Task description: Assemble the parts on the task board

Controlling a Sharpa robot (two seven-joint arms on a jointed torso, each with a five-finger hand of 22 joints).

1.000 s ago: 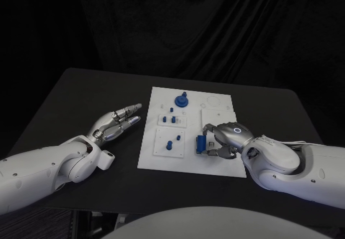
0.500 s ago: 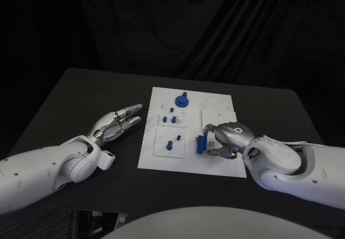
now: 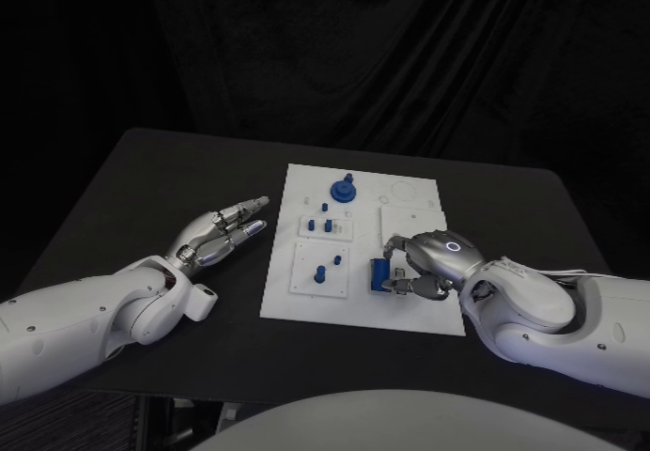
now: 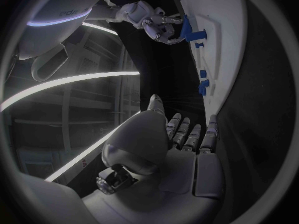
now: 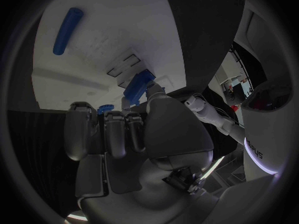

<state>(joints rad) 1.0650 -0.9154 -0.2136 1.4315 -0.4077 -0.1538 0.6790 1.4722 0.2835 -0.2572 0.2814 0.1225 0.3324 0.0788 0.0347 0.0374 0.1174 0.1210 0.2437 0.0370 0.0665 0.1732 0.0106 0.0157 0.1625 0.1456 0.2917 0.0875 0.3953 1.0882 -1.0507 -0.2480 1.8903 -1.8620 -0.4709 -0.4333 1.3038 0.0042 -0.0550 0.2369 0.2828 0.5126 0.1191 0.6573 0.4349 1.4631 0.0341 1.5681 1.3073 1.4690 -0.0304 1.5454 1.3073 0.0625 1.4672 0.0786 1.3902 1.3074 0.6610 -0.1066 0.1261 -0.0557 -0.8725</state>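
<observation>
Black table (image 3: 149,178): matte top that carries everything; the white task board sits in its middle, long side running away from the robot.
Task board (image 3: 407,315): white plate with shallow recessed panels; several small blue parts stand in it or lie on it.
Left arm and left hand (image 3: 221,232): hand is held above the table just beside the board's left edge, fingers stretched out and lying close together, holding nothing.
Right hand (image 3: 426,263): over the board's near right part, fingers curled down around a blue block; in the right wrist view the thumb and a finger pinch it.
Blue block (image 3: 379,273): the task's part in hand, an oblong piece lying on its side at the board's near middle, held by the right hand. Whether it is already in a slot I cannot tell.
Round blue part (image 3: 344,192): disc with a short stem, seated at the far end of the board.
Small blue pegs (image 3: 322,225): a cluster in the middle left panel, well apart from the right hand.
Two blue pegs (image 3: 318,274): in the near left panel, just beside the block.
Risk: the pinch looks narrow, so the block may tilt and jam against its slot edge if pressed off axis.
Risk: the curled fingers could nudge the nearby pegs, or drag the unclamped board.
</observation>
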